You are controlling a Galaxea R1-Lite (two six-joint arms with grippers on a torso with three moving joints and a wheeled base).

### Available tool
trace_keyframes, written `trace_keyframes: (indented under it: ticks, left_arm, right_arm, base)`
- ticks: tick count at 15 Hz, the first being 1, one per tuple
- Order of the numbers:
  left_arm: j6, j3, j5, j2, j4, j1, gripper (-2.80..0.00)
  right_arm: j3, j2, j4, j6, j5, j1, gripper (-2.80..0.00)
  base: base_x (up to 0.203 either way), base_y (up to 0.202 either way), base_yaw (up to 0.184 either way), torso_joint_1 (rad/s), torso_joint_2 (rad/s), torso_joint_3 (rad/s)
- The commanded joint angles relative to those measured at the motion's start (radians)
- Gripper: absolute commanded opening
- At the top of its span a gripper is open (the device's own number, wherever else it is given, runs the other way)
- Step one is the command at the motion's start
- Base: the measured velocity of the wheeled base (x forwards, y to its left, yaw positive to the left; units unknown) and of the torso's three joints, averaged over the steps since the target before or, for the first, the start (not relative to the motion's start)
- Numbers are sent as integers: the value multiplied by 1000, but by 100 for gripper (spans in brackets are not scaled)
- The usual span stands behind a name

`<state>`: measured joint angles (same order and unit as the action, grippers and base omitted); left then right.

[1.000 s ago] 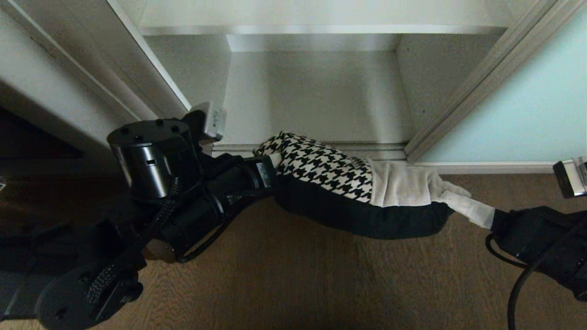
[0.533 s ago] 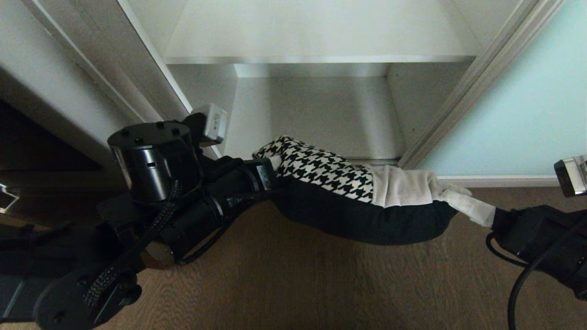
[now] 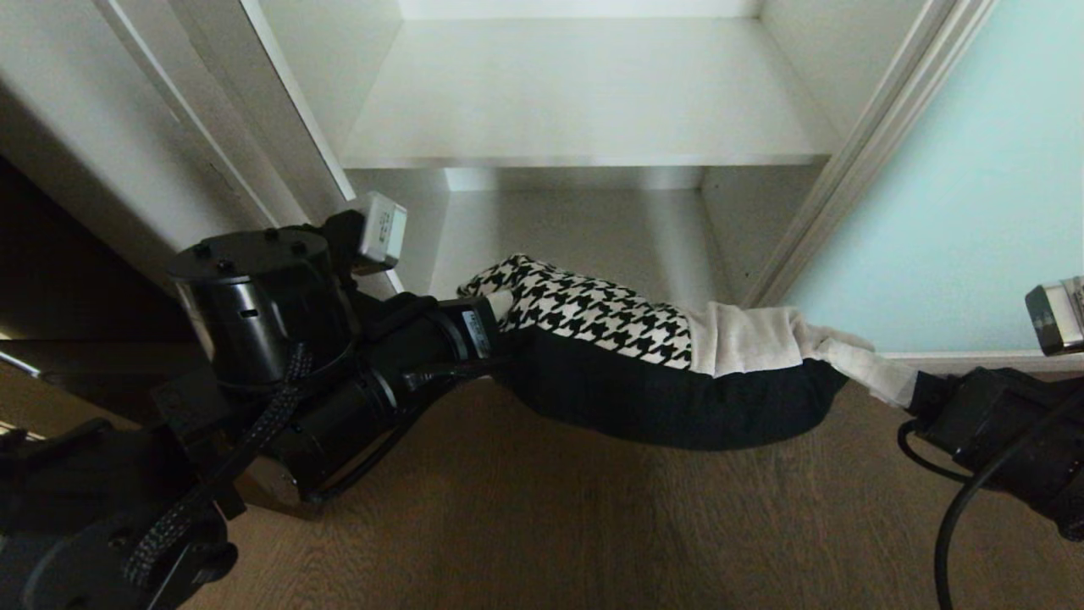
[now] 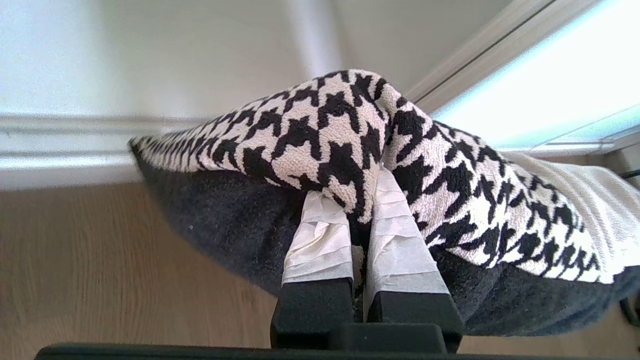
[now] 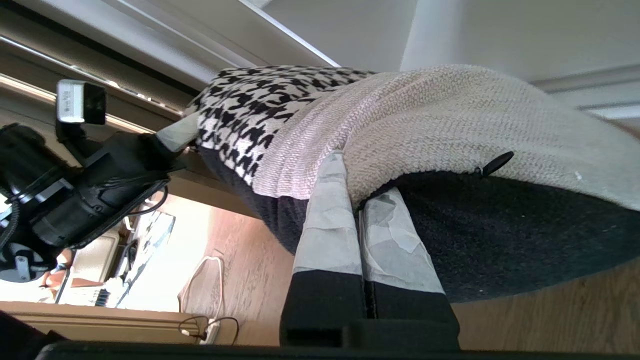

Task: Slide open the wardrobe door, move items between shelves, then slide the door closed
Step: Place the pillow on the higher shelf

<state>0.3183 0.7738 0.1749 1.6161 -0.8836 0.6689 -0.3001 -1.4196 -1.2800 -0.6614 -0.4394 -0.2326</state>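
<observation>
Open shelves (image 3: 584, 110), cushion (image 3: 644, 373) (gripped by 2 corners)

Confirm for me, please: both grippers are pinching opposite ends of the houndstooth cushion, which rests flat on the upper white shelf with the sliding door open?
Not quite. The cushion is not resting on the upper shelf; the head view shows it hanging in the air in front of the open wardrobe, above the wooden floor. The rest holds: left gripper and right gripper pinch opposite ends, and the sliding door is open.
</observation>
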Motion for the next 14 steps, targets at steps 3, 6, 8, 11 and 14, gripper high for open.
trace_keyframes:
  ticks: [3,6,8,11,14]
  left_arm:
    - [3,-11,2,-16,-8,0,-280]
    - [5,-10,0,-10,-9,0,-280]
    - [5,-7,-2,-10,-9,0,-280]
    - [4,-7,-3,-12,-9,0,-280]
    - [4,1,-8,-1,-9,1,-280]
  right_arm:
    - [-45,-12,49,-7,-6,47,-280]
    - [-48,-10,64,-6,-7,47,-280]
    - [-45,-12,64,-6,-9,47,-280]
    - [-45,-12,64,-6,-9,47,-280]
    - [-47,-15,65,-6,-9,47,-280]
  base:
    - [0,0,0,1,2,207]
    - [0,0,0,-1,5,204]
    - [0,0,0,6,3,203]
    - [0,0,0,4,3,203]
    - [0,0,0,-2,1,202]
